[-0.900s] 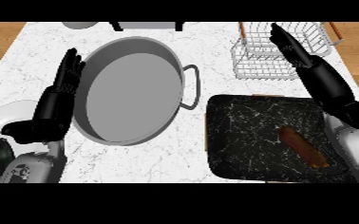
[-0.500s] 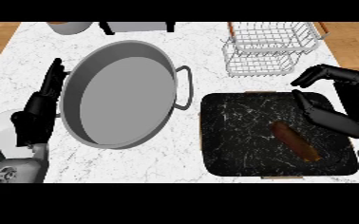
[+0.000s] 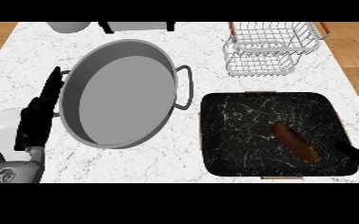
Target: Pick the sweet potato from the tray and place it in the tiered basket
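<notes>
A brown sweet potato (image 3: 294, 142) lies slanted in the right half of the black marbled tray (image 3: 238, 123) at the lower right of the counter. The white wire tiered basket (image 3: 272, 48) stands behind the tray at the upper right, with nothing in it. Only a small black tip of my right hand (image 3: 348, 149) shows at the right edge, just right of the sweet potato's near end and apart from it. My left hand (image 3: 38, 115) rests open at the left edge, fingers straight, beside the big pan.
A large grey two-handled pan (image 3: 123, 99) fills the left middle of the white marble counter (image 3: 203, 57). A grey bowl (image 3: 69, 26) and a white appliance (image 3: 138, 26) sit at the back edge. Wooden floor shows past the counter's right side.
My right hand has drawn back from near the basket, across the tray, to the lower right edge, nearly out of view. The left hand stays beside the pan.
</notes>
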`<act>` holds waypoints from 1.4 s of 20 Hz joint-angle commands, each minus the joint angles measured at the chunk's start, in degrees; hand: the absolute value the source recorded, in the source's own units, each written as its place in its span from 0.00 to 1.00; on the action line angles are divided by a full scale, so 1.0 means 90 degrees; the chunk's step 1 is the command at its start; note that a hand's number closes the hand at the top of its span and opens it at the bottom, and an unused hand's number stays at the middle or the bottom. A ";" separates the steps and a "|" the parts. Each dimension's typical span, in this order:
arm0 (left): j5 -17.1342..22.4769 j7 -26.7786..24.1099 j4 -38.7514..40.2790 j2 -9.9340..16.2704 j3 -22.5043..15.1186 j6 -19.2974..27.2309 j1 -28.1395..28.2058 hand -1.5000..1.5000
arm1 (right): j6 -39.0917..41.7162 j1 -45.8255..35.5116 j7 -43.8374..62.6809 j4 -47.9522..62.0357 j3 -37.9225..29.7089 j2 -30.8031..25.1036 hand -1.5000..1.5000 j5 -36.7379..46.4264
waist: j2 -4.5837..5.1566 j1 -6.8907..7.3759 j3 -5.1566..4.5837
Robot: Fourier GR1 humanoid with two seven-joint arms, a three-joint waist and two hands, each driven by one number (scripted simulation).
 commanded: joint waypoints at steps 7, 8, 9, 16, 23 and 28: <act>-0.0084 0.0058 0.0037 0.0174 0.0091 -0.0115 -0.0216 0.50 | 0.1204 0.1464 0.2354 -0.2158 0.0006 -0.2112 0.00 0.1619 | 0.0029 0.0133 -0.0040; -0.0068 -0.0287 0.0288 0.0058 0.0056 -0.0152 -0.0077 0.50 | 0.1310 0.1396 0.2930 -0.2474 0.0049 -0.2167 0.00 0.1636 | 0.0048 0.0179 -0.0045; -0.0044 0.0038 -0.0069 -0.0061 -0.0020 -0.0085 0.0022 0.50 | 0.1325 0.1702 0.2933 -0.2691 -0.0065 -0.2100 0.00 0.1850 | 0.0011 0.0181 -0.0020; -0.0484 -0.0130 0.0243 -0.0306 -0.0256 0.0033 -0.0314 0.50 | 0.1913 0.0221 0.5978 -0.3503 0.1338 -0.1796 0.00 0.2502 | 0.0075 0.0436 -0.0012; -0.0414 0.0076 0.0070 -0.0357 -0.0194 -0.0188 -0.0348 0.50 | 0.2679 -0.1225 0.7531 -0.2863 0.2843 -0.0947 0.00 0.3039 | 0.0070 0.0476 -0.0007; -0.0420 0.0001 -0.0153 -0.0419 -0.0033 -0.0210 0.0071 0.50 | 0.2893 -0.1089 0.6933 -0.1934 0.2750 -0.0576 0.00 0.3600 | 0.0047 0.0378 0.0001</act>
